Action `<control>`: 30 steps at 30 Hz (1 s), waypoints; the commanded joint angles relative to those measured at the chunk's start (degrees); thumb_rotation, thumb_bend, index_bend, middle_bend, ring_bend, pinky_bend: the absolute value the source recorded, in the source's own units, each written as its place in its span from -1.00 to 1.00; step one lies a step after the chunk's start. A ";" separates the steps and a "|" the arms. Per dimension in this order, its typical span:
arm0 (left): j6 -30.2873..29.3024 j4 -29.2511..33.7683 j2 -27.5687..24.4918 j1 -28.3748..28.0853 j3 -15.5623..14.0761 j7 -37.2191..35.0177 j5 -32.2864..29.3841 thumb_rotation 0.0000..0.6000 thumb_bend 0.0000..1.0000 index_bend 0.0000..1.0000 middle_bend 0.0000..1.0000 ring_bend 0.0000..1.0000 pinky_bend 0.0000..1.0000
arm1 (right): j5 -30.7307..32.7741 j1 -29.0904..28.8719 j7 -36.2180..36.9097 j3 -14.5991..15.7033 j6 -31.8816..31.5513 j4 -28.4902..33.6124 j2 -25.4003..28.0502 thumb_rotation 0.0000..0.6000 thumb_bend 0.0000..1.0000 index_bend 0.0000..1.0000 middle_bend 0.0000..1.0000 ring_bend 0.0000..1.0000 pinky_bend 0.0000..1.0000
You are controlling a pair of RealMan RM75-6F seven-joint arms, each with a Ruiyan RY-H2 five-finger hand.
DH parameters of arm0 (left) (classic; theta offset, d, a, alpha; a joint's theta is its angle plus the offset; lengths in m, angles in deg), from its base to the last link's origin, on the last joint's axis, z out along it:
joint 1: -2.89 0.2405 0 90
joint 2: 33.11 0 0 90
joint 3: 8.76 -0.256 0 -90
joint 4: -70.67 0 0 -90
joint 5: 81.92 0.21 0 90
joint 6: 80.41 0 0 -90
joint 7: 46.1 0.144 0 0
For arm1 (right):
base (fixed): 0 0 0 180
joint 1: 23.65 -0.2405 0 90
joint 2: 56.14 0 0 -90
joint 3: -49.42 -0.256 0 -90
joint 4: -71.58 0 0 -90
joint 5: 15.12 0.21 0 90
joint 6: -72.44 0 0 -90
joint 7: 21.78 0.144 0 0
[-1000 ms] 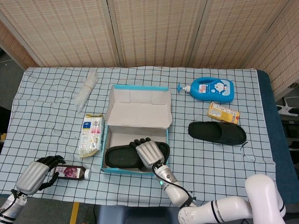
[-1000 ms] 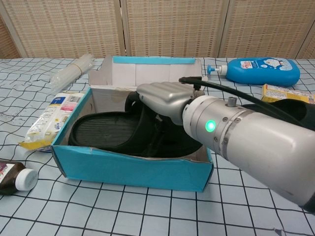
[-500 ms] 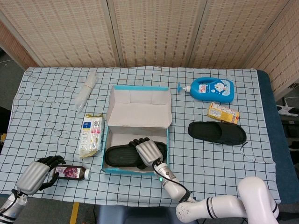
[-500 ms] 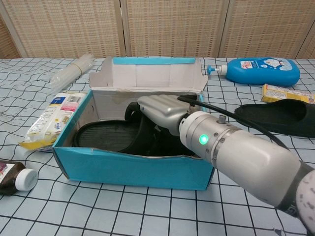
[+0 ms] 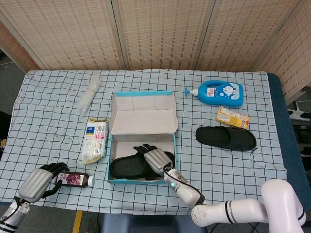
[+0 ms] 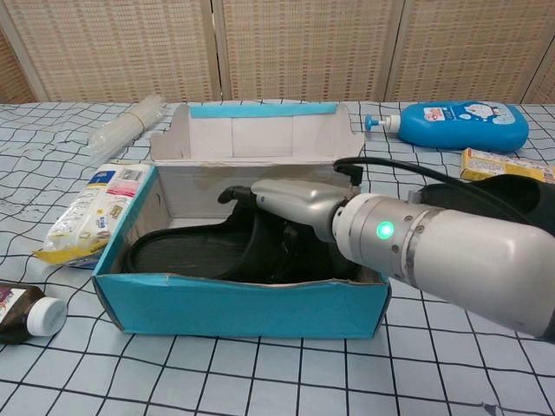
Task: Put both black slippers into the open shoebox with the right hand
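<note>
One black slipper (image 5: pixel 127 168) (image 6: pixel 178 254) lies inside the open blue shoebox (image 5: pixel 141 181) (image 6: pixel 243 305). My right hand (image 5: pixel 156 158) (image 6: pixel 293 202) reaches into the box from the right, its dark fingers resting over the slipper's strap and letting go of it. The other black slipper (image 5: pixel 226 137) (image 6: pixel 501 196) lies on the checked cloth to the right of the box, apart from the hand. At the table's front left corner my left hand (image 5: pixel 40 180) rests with its fingers curled in, right beside a small brown bottle (image 5: pixel 74 179) (image 6: pixel 19 314).
The box's lid flap (image 5: pixel 144 114) stands up behind it. A snack packet (image 5: pixel 95 141) lies left of the box, with a clear plastic roll (image 5: pixel 90 92) further back. A blue lotion bottle (image 5: pixel 219 92) and a yellow packet (image 5: pixel 232 117) lie at the back right.
My right hand has sunk lower with the slipper, which now lies flat in the box. The box has shifted slightly. The left hand has not moved.
</note>
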 commanded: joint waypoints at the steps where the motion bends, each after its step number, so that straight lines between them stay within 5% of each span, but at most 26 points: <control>1: 0.11 0.05 0.06 -0.03 -0.06 0.21 0.07 1.00 0.03 -0.37 -0.51 -0.44 -0.16 | -0.75 0.23 1.36 -0.64 -1.04 1.30 1.55 1.00 -1.00 -1.00 -0.96 -1.00 -0.94; 13: 0.34 0.10 0.03 -0.11 -0.14 0.15 0.02 1.00 0.03 -0.37 -0.51 -0.44 -0.16 | -3.35 3.78 7.66 -2.38 -2.45 11.86 13.69 1.00 -1.00 -1.00 -0.97 -1.00 -0.85; 17: 0.79 0.12 0.17 -0.22 -0.15 0.40 -0.16 1.00 0.03 -0.37 -0.50 -0.44 -0.16 | -4.22 7.87 4.13 0.73 -7.66 14.57 25.02 1.00 -1.00 -1.00 -0.97 -1.00 -0.82; 21: 1.19 0.41 0.30 -0.29 -0.07 1.08 -0.47 1.00 0.03 -0.37 -0.50 -0.44 -0.16 | -7.05 10.82 6.04 4.44 -7.08 9.75 29.31 1.00 -1.00 -1.00 -0.97 -1.00 -0.82; 30: 1.66 0.41 0.37 -0.33 0.01 1.48 -0.97 1.00 0.03 -0.37 -0.50 -0.44 -0.16 | -7.31 12.72 11.90 7.61 -0.69 -5.92 27.51 1.00 -1.00 -1.00 -0.97 -1.00 -0.82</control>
